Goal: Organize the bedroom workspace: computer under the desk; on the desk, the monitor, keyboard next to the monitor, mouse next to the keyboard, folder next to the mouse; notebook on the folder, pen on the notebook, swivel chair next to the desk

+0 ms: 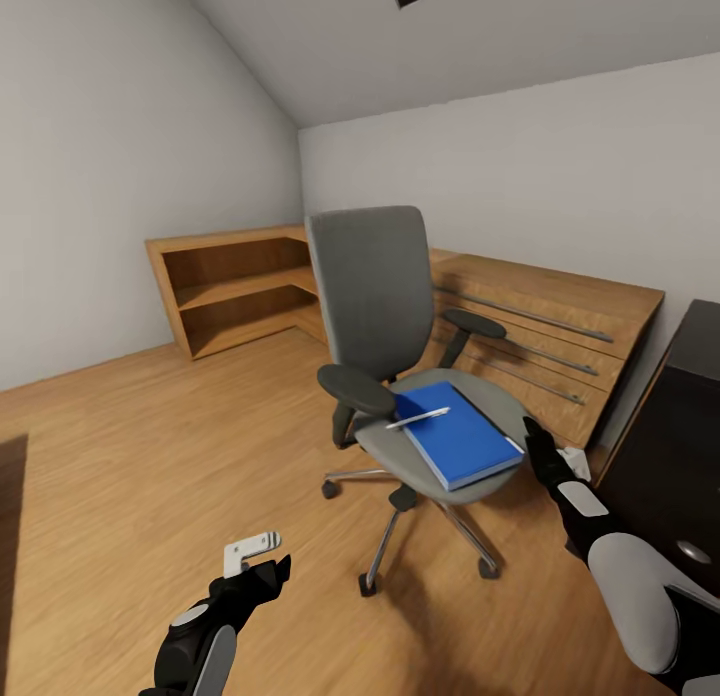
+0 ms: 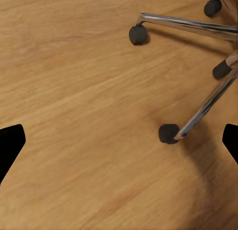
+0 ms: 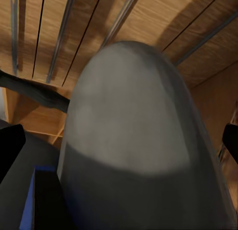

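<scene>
blue folder (image 1: 460, 441), grey swivel chair (image 1: 375, 286), silvery pen (image 1: 418, 417)

No writing to read anywhere here: the flat bright blue folder (image 1: 458, 441) on the grey padded swivel chair (image 1: 390, 326) has a plain cover, no title, no label. The thin silvery-white pen (image 1: 418, 417) lying on it carries no brand that can be made out. The light wooden drawer cabinet (image 1: 545, 341) with long metal handles is bare of numbers or signs.
</scene>
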Tool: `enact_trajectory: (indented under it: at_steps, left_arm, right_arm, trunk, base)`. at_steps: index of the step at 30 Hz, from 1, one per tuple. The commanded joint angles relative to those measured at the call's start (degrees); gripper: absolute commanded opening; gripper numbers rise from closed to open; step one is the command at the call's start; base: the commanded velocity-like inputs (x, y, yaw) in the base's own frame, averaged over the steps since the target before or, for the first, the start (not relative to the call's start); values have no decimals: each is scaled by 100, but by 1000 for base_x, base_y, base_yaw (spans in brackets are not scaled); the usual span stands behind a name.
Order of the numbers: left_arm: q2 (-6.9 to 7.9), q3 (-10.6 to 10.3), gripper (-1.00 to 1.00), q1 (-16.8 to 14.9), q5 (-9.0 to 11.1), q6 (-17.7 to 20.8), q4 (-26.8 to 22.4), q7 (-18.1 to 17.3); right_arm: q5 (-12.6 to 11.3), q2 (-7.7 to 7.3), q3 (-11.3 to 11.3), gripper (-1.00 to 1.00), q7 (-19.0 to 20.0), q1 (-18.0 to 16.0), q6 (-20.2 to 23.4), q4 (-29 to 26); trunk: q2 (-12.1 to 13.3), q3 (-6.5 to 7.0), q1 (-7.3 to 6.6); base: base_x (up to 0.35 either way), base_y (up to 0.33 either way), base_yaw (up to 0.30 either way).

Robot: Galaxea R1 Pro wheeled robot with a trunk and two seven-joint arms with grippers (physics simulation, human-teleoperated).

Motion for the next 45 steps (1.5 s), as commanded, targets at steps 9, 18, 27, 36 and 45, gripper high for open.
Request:
enact_trajectory:
  at_steps: [9,18,27,36,45]
  left_arm:
    - [0,-5,100,-3,60,18,-7,52]
    - [0,-5,100,-3,60,18,-7,52]
    - [0,-5,100,-3,60,14,-7,52]
    - [0,-6,100,-3,61,18,1,52]
    - [0,-5,100,-3,60,17,2,52]
  right_arm:
    - [-50,-1,-11,100,30,-3,9,6]
    - [-50,-1,-11,100,30,-4,7,6]
    - [-50,-1,-11,100,30,-4,6,6]
    - [-50,-1,-11,100,34,-3,6,7]
    - [-43,-1,-11,100,39,-1,6,9]
  trunk:
    - [-2,-5,0]
    - [-2,-5,0]
    - [-2,-5,0]
    - [-2,-5,0]
    - [-2,-5,0]
  base:
    - [42,1,0]
    - [148,0,0]
    - [136,0,0]
    - [125,0,0]
    - [152,101,0]
